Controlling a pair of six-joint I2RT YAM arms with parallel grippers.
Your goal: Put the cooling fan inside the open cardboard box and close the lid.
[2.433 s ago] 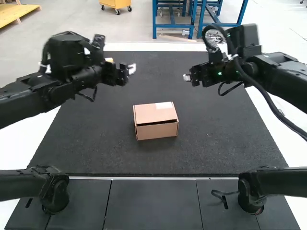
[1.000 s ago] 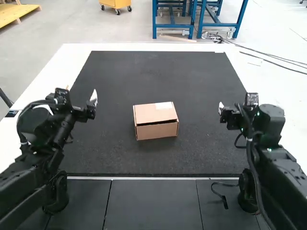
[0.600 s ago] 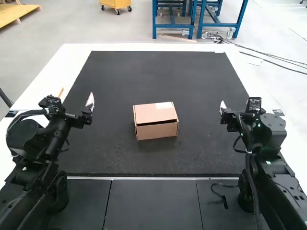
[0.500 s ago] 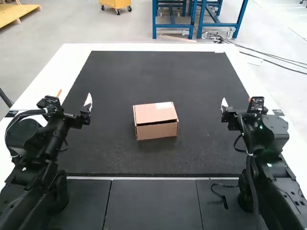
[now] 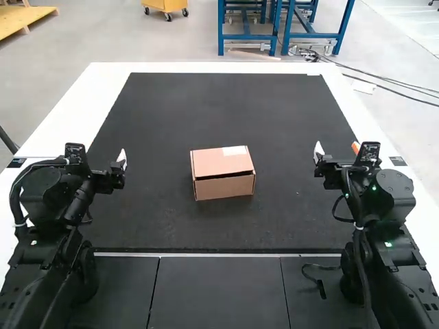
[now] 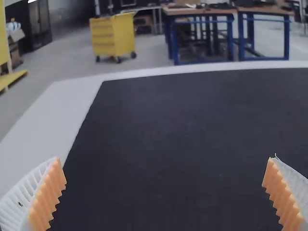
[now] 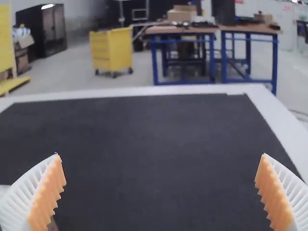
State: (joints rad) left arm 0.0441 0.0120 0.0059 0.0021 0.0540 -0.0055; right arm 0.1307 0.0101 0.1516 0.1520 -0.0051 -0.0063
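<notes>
**High view.** The cardboard box [image 5: 222, 172] stood at the middle of the frame on the black mat [image 5: 226, 103] that covered the white table [image 5: 65, 103]. Its lid lay flat and shut, and a pale label [image 5: 234, 150] sat near the far right corner of the top. I had my left pincer [image 5: 101, 163] at the lower left of the frame, above the mat's left edge. My right pincer [image 5: 336, 148] was at the lower right, above the mat's right side. The box lay between the two, well apart from each and touched by neither.

**Left wrist view.** The white ribbed fingers [image 6: 19, 207] of my left pincer, faced with orange pads [image 6: 279, 192], stood wide apart. They gripped nothing, and bare mat lay between them.

**Right wrist view.** The right pincer's fingers [image 7: 24, 202] and pads [image 7: 269, 192] were of the same make and were spread just as wide. They too held nothing, and the mat ran out ahead of them to the table's white border.
</notes>
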